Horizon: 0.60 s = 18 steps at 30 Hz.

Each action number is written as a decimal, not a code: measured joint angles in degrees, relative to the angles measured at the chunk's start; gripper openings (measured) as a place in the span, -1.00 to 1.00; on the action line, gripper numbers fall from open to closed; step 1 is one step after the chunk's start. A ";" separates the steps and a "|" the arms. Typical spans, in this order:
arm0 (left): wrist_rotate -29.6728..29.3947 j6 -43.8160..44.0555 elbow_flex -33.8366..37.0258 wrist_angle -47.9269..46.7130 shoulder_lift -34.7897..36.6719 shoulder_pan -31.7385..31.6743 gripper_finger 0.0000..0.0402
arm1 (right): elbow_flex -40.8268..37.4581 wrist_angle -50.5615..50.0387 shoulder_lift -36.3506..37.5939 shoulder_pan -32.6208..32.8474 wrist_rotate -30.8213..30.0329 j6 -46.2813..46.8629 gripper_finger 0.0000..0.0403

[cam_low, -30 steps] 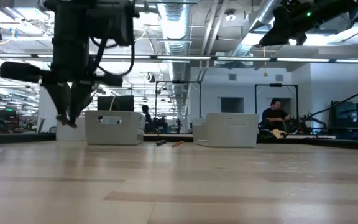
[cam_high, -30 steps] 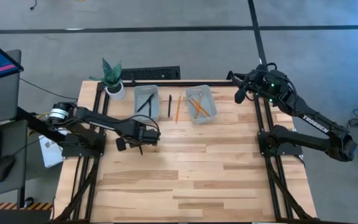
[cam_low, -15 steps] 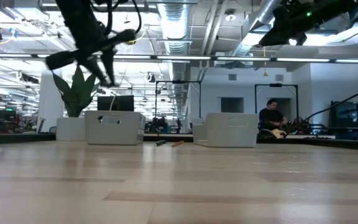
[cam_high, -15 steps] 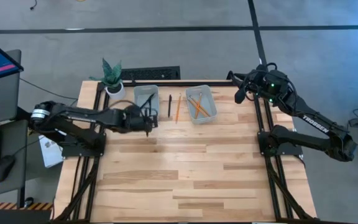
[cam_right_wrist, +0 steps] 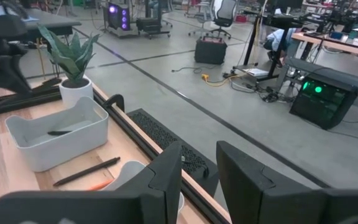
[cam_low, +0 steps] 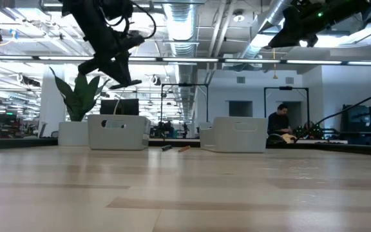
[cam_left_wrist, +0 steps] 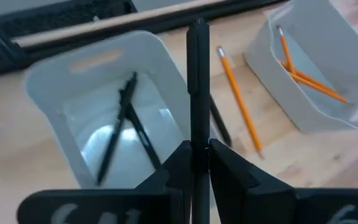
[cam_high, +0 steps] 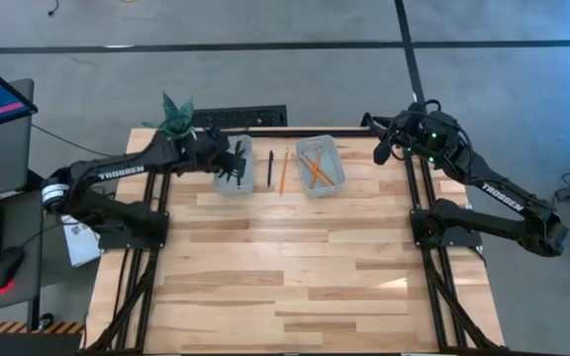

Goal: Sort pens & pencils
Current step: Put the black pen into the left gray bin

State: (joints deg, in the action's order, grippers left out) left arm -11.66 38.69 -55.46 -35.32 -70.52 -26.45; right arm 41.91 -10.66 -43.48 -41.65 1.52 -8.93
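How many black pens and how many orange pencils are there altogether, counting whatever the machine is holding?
black pens: 4 (2 in the left bin, 1 on the table, 1 held in the left tool)
orange pencils: 4 (1 on the table, apparently 3 overlapping in the right bin)
Total: 8

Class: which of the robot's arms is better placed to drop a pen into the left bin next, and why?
The left. Its gripper holds a pen above the left bin, which has pens inside. The right gripper waits off the table's far right corner, open.
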 joint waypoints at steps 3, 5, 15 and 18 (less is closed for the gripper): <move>1.64 -3.85 0.00 0.04 0.00 -3.67 -0.84 | 0.00 0.01 0.00 0.00 0.00 1.39 -0.39; 3.33 -6.00 0.00 0.30 -0.08 -5.99 -0.84 | 0.00 0.12 0.00 0.00 -0.02 2.70 -0.39; 7.25 -11.38 -0.02 1.02 -7.87 -10.60 -0.84 | 0.00 0.43 0.00 0.00 -0.03 4.60 -0.39; 6.44 -11.73 -0.02 2.40 -10.52 -11.26 -0.84 | 0.00 0.43 0.00 0.00 -0.03 5.92 -0.39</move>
State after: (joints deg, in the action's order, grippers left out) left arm -5.22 26.96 -55.48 -32.92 -81.04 -37.71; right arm 41.91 -10.23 -43.48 -41.65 1.49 -3.00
